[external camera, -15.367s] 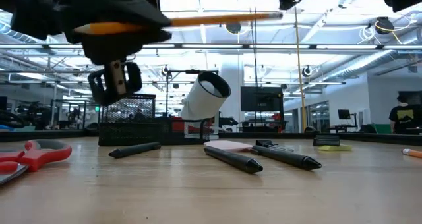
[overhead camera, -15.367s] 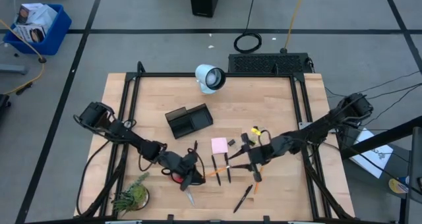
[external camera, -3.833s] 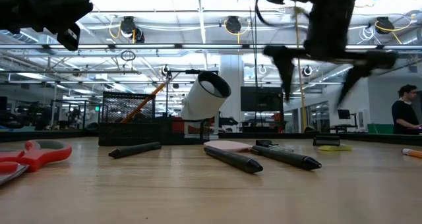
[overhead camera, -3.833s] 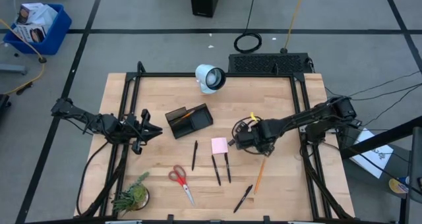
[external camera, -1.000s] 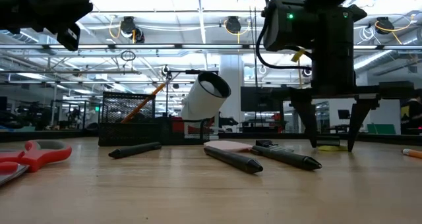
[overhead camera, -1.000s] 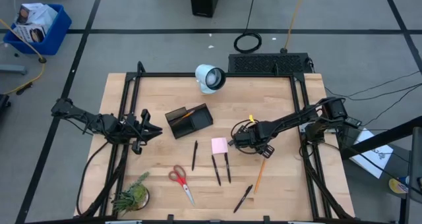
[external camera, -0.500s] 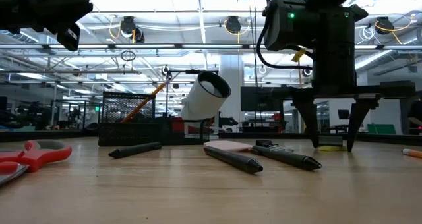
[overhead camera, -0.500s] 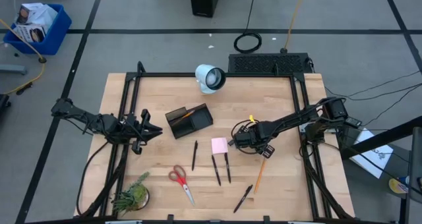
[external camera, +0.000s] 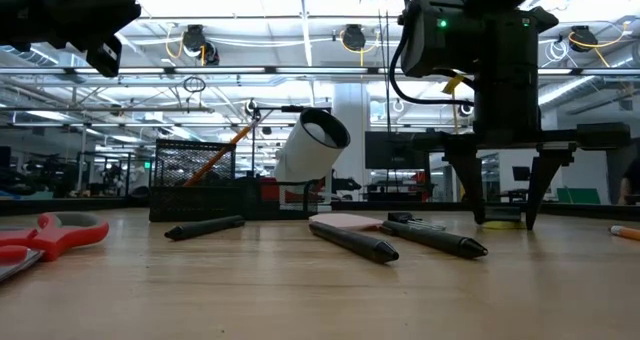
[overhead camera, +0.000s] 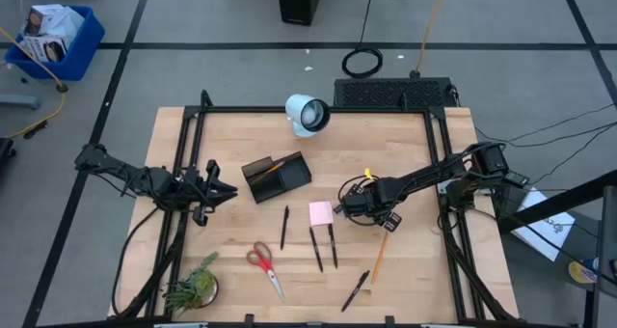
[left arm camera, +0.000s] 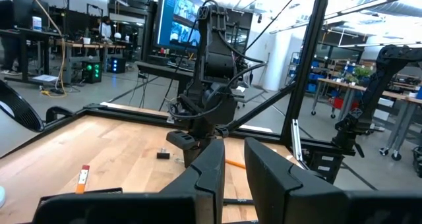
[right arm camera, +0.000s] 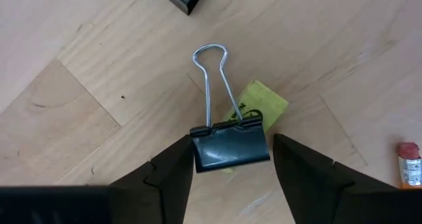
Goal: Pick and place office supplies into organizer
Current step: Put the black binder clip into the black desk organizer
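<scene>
Right gripper [right arm camera: 231,159] fingers open astride binder clip [right arm camera: 230,145], left fingers' state unclear

Counted on the counter [overhead camera: 405,145]:
Four pens [overhead camera: 283,227], two pencils [overhead camera: 379,255], one scissors [overhead camera: 262,267], one sticky-note pad [overhead camera: 320,212], two clips [right arm camera: 229,147], one organizer [overhead camera: 276,177].

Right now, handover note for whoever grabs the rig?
Right tool: down at the table, open, straddling the black binder clip, which lies on a yellow tag; not gripped yet.
Left tool: parked at the table's left edge, holding nothing.
Done: one orange pencil is in the organizer.
Left on the table: pink sticky pad, scissors, four black pens, a second pencil, two clips.
</scene>
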Available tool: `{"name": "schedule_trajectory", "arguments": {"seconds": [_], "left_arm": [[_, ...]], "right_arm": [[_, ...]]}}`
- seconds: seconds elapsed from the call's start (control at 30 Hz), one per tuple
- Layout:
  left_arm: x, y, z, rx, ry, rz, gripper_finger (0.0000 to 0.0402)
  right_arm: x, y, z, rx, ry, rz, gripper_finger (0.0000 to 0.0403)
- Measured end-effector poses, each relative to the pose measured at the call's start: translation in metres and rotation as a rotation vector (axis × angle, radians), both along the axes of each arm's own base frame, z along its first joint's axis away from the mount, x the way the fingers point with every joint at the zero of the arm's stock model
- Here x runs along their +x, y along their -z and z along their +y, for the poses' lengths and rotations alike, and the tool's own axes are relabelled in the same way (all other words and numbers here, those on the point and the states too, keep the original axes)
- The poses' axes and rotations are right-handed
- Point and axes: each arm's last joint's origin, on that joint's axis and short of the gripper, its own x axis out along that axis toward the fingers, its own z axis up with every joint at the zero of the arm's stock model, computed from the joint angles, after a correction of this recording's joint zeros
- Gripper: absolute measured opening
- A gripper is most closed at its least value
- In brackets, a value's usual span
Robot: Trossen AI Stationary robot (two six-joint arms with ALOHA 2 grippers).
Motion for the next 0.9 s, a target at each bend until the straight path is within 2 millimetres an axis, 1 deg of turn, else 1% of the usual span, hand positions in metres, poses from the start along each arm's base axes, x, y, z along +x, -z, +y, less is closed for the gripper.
{"name": "schedule_trajectory", "arguments": {"seconds": [0.67, 0.9], "left_arm": [[0.0, 0.0, 0.0, 0.0, 0.0, 0.0, 0.0063], [0.0, 0.0, 0.0, 0.0, 0.0, 0.0, 0.0062]], "right_arm": [[0.0009, -0.0001, -0.0001, -0.001, 0.005, -0.01, 0.0164], [0.001, -0.0002, 0.0, -0.001, 0.001, -0.011, 0.0161]]}}
